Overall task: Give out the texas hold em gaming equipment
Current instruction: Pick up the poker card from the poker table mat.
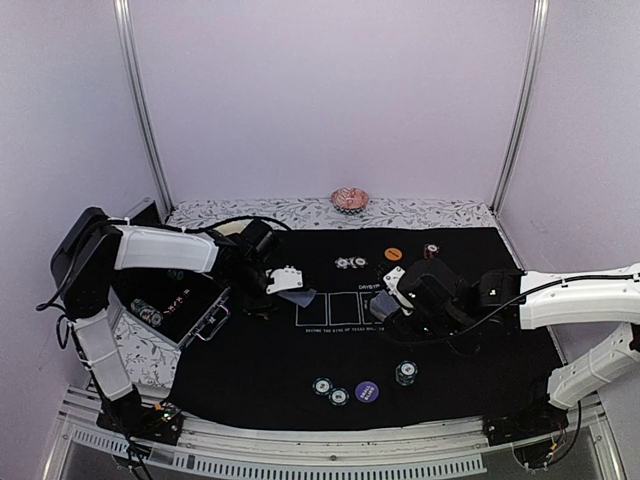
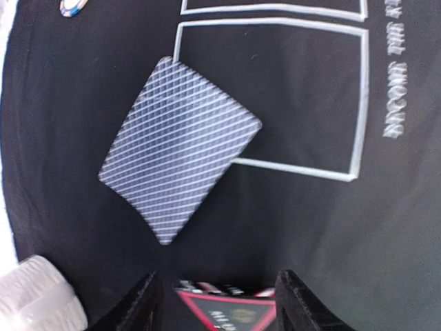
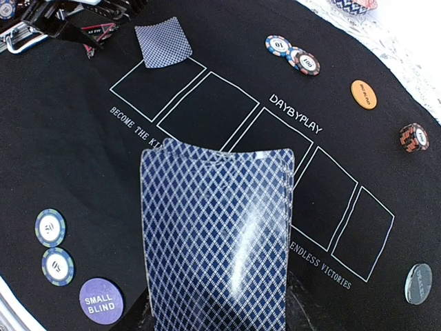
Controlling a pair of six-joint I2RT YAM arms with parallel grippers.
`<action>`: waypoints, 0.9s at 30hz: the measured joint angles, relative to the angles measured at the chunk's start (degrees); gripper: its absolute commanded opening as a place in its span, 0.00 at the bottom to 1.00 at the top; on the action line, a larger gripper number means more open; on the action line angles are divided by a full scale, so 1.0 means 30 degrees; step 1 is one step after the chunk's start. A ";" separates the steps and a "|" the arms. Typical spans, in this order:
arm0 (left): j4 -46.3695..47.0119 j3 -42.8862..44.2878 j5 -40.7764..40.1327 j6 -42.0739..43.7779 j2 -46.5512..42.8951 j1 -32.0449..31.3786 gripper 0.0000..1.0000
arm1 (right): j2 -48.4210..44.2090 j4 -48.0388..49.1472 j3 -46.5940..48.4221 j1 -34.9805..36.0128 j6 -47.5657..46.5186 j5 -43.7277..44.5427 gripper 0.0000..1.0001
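One blue-grey-backed playing card (image 2: 180, 148) lies face down on the black mat (image 1: 260, 370), across the corner of the leftmost printed box; it also shows in the top view (image 1: 298, 297) and the right wrist view (image 3: 162, 43). My left gripper (image 2: 217, 277) hovers just left of it, open, nothing pinched; a red-outlined black triangle (image 2: 227, 310) lies below between its fingers. My right gripper (image 3: 217, 307) is shut on a stack of cards (image 3: 217, 234), over the mat's middle (image 1: 385, 303). Chips (image 1: 351, 263), an orange button (image 1: 394, 254) and a purple button (image 1: 367, 391) lie around.
An open case (image 1: 175, 305) with chips in it sits at the mat's left edge, under the left arm. A pink ruffled dish (image 1: 350, 198) stands at the back on the patterned cloth. More chips sit near the front (image 1: 322, 386) and right (image 1: 406, 372).
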 measured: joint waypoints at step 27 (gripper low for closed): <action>0.4320 0.1027 -0.2601 0.3038 0.3249 -0.0867 0.00 | -0.0525 -0.0007 0.0000 0.0000 0.0080 -0.0408 0.48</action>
